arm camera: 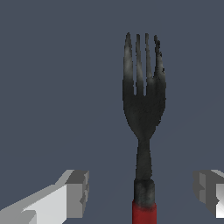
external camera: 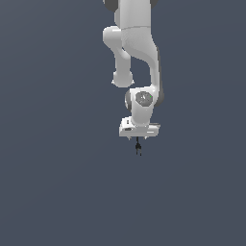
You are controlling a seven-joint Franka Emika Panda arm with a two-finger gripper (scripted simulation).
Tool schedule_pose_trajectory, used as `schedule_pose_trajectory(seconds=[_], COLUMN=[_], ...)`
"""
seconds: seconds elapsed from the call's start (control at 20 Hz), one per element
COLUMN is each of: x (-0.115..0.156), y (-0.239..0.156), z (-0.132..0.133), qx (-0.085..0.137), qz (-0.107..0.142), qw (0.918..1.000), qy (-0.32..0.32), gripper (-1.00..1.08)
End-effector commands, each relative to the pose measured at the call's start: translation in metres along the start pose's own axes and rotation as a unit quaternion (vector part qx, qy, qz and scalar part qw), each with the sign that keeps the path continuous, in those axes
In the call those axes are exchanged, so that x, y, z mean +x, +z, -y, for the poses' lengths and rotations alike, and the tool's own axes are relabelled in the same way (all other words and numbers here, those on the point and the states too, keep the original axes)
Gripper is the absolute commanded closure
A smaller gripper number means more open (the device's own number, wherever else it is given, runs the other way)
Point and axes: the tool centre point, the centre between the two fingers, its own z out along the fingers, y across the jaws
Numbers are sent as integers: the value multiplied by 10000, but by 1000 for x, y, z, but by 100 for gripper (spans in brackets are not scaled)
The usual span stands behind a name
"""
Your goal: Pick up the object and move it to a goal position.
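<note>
The object is a black fork point(arm camera: 143, 100) with several prongs at one end and a red handle end point(arm camera: 144, 213). In the wrist view it lies lengthwise between my two white fingers point(arm camera: 75, 192), which stand well apart on either side of its handle and do not touch it. My gripper point(arm camera: 142, 192) is open. In the exterior view the fork point(external camera: 138, 147) is a tiny dark stick just below the white gripper point(external camera: 139, 138), which points straight down over it.
A plain dark blue-grey surface point(external camera: 57, 182) fills both views. The white arm point(external camera: 137, 48) comes down from the top of the exterior view. No goal marker shows.
</note>
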Motion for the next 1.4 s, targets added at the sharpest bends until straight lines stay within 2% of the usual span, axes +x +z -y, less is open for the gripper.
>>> schedule_pose_trajectory(seconds=[0.0, 0.75, 1.05, 1.35], x=[1, 4, 12, 25], y=[3, -11, -42, -92], z=[-1, 0, 0, 1], qx=[0, 0, 0, 1], qz=[0, -11, -11, -8], qw=[10000, 10000, 10000, 10000], qy=[6, -1, -1, -2], gripper=[108, 108, 108, 108])
